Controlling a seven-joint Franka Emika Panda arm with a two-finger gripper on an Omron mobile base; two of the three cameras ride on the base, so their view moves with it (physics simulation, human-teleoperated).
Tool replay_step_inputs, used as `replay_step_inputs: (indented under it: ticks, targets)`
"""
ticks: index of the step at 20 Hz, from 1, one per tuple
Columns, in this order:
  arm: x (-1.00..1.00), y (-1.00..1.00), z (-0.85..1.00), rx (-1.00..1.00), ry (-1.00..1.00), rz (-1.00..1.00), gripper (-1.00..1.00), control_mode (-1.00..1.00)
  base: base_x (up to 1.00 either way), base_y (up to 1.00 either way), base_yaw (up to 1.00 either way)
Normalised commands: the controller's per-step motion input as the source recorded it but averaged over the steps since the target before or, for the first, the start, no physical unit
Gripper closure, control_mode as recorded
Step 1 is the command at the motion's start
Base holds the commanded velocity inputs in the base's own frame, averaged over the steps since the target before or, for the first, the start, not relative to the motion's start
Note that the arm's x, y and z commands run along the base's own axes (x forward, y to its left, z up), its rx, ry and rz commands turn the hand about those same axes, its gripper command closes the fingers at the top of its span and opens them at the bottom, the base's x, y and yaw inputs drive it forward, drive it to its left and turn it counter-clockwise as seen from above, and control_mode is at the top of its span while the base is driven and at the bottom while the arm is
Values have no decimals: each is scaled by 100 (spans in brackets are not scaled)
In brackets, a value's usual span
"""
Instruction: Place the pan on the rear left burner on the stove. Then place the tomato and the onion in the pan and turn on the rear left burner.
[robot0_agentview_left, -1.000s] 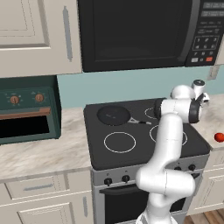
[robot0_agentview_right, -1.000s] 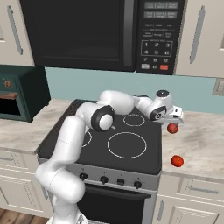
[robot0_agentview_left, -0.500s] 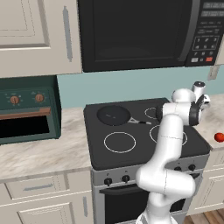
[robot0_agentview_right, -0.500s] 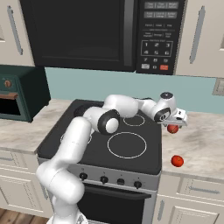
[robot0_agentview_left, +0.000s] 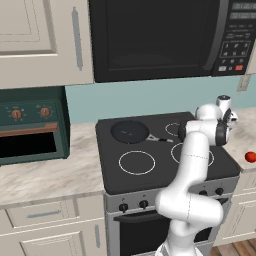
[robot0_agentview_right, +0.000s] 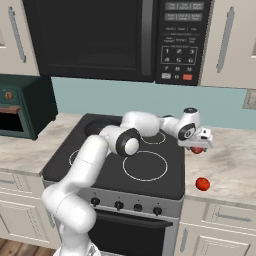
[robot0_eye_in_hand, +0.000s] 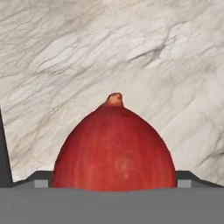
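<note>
Stove (robot0_agentview_left: 150, 177): black glass top with four white rings, silver front panel with black knobs, set between two stretches of marble desk (robot0_agentview_right: 227, 165).
Arm: rises in front of the stove, bends over the glass and reaches out toward 3 o'clock, the hand tipped down over the desk beside the stove.
Pan (robot0_agentview_left: 129, 131): sits on the rear left burner, at about 10 o'clock on the glass, its thin handle pointing toward 3 o'clock.
Rear left burner: lies under the pan, its ring mostly covered.
Pincer (robot0_agentview_right: 198, 146): jaws stand wide apart, low over the desk, one dark tip on each side of the onion; in the hand view both tips sit just outside its flanks, and contact cannot be told.
Onion (robot0_eye_in_hand: 114, 146): red-brown, stem end sideways, resting on the marble between the open tips, just off the stove's right edge.
Tomato (robot0_agentview_right: 202, 184): small and red, on the same desk, at 6 o'clock from the onion, apart from it.
</note>
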Motion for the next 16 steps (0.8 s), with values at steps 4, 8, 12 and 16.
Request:
replay_step_inputs:
  ticks: [4, 8, 12, 16]
  targets:
    - [0, 32, -28, 1, 6, 0, 100, -100, 0, 0, 0]
    - [-7, 16, -1, 1, 0, 0, 100, -100, 0, 0, 0]
    - [-55, 35, 7, 2, -9, 0, 100, -100, 0, 0, 0]
    - [-78, 55, 32, 1, -19, 0, 100, -100, 0, 0, 0]
